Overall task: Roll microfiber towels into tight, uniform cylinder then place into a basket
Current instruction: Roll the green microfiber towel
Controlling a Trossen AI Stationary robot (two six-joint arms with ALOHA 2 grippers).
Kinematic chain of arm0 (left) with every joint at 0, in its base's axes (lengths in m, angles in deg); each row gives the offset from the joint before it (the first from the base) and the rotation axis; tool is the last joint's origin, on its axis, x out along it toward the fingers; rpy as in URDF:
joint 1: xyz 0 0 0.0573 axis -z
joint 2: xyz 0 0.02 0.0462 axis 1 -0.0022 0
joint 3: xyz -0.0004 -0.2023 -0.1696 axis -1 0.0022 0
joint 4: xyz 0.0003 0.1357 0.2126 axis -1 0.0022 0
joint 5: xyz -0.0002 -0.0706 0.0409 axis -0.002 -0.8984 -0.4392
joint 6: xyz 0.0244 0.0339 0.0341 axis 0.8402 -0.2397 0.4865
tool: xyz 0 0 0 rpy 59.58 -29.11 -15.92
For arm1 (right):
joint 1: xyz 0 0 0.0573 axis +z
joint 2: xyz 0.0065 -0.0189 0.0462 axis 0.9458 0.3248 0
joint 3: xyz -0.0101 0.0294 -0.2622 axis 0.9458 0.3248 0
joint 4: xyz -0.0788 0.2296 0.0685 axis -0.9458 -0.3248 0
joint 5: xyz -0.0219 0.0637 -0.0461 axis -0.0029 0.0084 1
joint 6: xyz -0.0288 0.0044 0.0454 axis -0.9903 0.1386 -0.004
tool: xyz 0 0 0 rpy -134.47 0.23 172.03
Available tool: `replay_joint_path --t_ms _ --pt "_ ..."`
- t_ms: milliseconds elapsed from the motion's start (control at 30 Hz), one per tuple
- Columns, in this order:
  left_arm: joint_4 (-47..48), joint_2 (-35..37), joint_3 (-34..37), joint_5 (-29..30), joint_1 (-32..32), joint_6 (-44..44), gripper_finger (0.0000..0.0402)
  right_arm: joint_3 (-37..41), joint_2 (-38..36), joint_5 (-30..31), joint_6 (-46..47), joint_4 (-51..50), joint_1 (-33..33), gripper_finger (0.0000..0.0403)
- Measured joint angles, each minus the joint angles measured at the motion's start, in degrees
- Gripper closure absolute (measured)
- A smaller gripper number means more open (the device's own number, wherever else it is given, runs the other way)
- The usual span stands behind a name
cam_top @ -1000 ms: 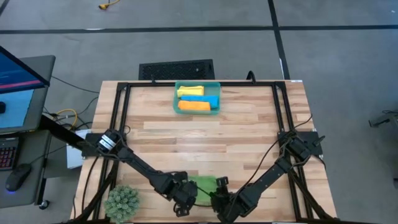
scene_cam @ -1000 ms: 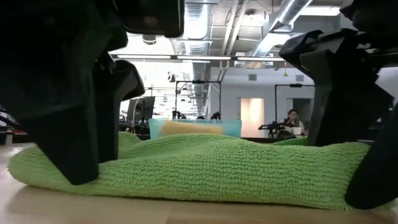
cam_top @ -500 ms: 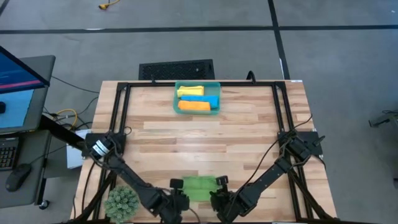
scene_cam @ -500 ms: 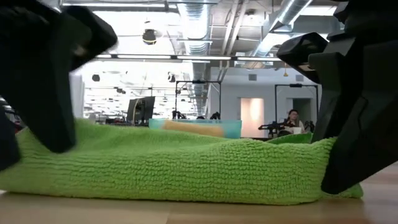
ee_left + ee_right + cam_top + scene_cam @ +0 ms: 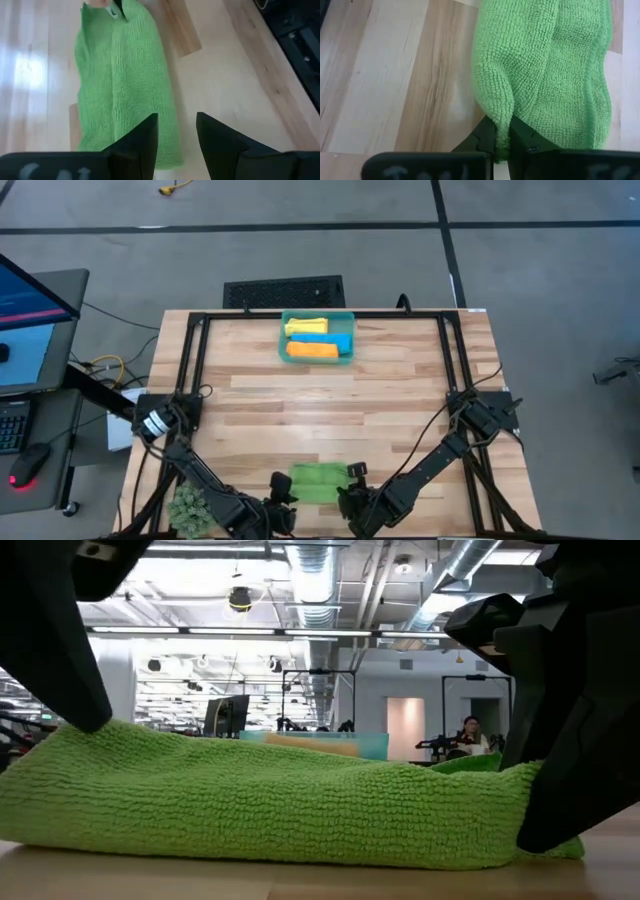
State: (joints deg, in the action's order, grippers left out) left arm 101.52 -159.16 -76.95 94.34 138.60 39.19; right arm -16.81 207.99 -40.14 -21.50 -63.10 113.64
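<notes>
The green towel (image 5: 317, 482) lies folded near the table's (image 5: 400, 395) front edge. The right gripper (image 5: 501, 145) pinches its right edge; the left gripper (image 5: 177, 135), fingers apart, hovers just beside its left end.

The tabletop (image 5: 330, 395) is made of light wooden planks, and a black metal frame (image 5: 190, 370) runs along its edges. Around it the floor (image 5: 540, 270) is grey, with dark lines (image 5: 445, 230) crossing it. Behind the far edge of the tabletop a black grated rectangle (image 5: 284, 291) lies on the floor. At the left side stands a desk with a lit monitor (image 5: 28, 305), a keyboard (image 5: 12, 425) and a mouse (image 5: 28, 465). A small green plant (image 5: 185, 508) sits at the near left corner. In the low view the room behind is large and bright, with ceiling pipes and ducts (image 5: 310, 570), long lamps (image 5: 300, 632), a white wall, and a person (image 5: 468, 736) sitting far away.
</notes>
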Motion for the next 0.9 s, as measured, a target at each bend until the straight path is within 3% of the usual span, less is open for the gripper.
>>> replay_joint_path --t_ms 367,667,900 --pt "0.96 -4.37 -0.19 -0.3 -1.62 0.64 0.0274 0.02 0.0 -0.26 0.0 0.4 0.0 0.036" --pt "6.38 -6.19 -0.39 3.22 -1.64 -11.13 0.0274 0.04 0.0 -0.35 -2.17 0.83 0.82 0.0362" --pt "7.38 -6.16 -0.28 1.8 -3.29 -11.32 0.0284 0.05 0.15 -0.83 -4.46 5.03 1.66 0.0362"
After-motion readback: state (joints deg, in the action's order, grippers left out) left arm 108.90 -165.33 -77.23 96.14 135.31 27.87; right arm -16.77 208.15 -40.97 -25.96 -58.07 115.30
